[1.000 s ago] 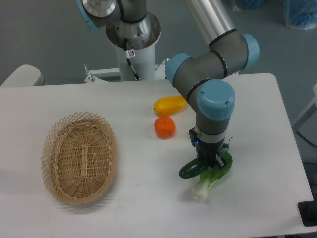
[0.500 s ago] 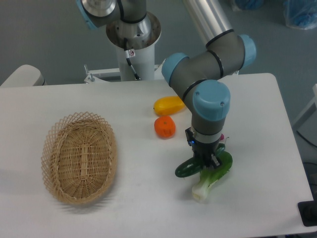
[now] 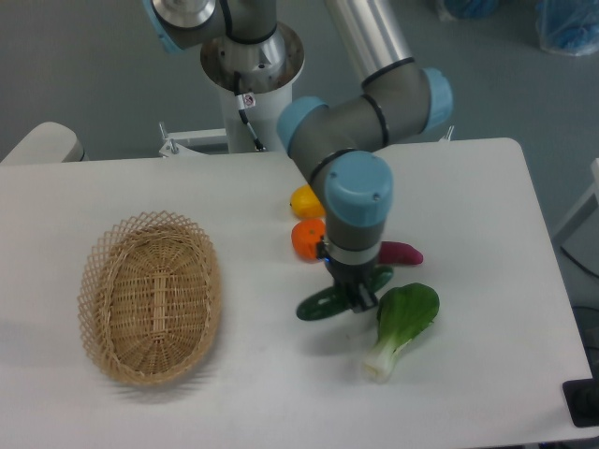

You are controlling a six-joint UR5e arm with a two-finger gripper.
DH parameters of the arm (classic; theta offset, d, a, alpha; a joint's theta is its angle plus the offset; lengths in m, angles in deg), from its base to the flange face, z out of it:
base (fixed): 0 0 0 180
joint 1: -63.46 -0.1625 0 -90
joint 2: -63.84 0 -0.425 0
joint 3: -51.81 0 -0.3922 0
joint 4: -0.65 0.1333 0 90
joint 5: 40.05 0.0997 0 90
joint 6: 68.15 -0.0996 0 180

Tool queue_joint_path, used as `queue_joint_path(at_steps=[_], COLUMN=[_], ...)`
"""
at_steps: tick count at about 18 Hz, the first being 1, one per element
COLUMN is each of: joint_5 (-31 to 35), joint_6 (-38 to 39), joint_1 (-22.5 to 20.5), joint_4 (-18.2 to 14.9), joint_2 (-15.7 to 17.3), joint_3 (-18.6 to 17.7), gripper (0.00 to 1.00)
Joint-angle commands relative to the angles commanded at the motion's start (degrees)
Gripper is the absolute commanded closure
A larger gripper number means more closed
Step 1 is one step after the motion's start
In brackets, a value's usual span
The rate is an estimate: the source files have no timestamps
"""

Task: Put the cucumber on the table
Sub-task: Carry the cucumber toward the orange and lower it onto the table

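Note:
My gripper (image 3: 356,299) points straight down and is shut on the dark green cucumber (image 3: 323,303). The cucumber lies level in the grip, its left end sticking out to the left and a short piece showing to the right of the fingers. It hangs well above the white table (image 3: 271,393), between the basket and the bok choy. The middle of the cucumber is hidden by the fingers.
A woven wicker basket (image 3: 152,296) stands at the left. A light-green bok choy (image 3: 402,325) lies right of my gripper. An orange fruit (image 3: 305,238), a yellow one (image 3: 303,199) and a dark red item (image 3: 401,253) lie behind my arm.
My gripper has lifted the cucumber off the bok choy and carried it left by about a hand's width. The bok choy now lies uncovered and the dark red item shows.

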Motion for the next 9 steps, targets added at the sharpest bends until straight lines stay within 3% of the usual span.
queue_joint_path(at_steps=[2, 9], joint_5=[0.0, 0.0], joint_6=[0.3, 0.4], joint_1=[0.3, 2.0], joint_4=[3.0, 3.3], joint_2=[0.5, 1.0], joint_3=[-2.7, -5.1], gripper=[0.9, 0.84])
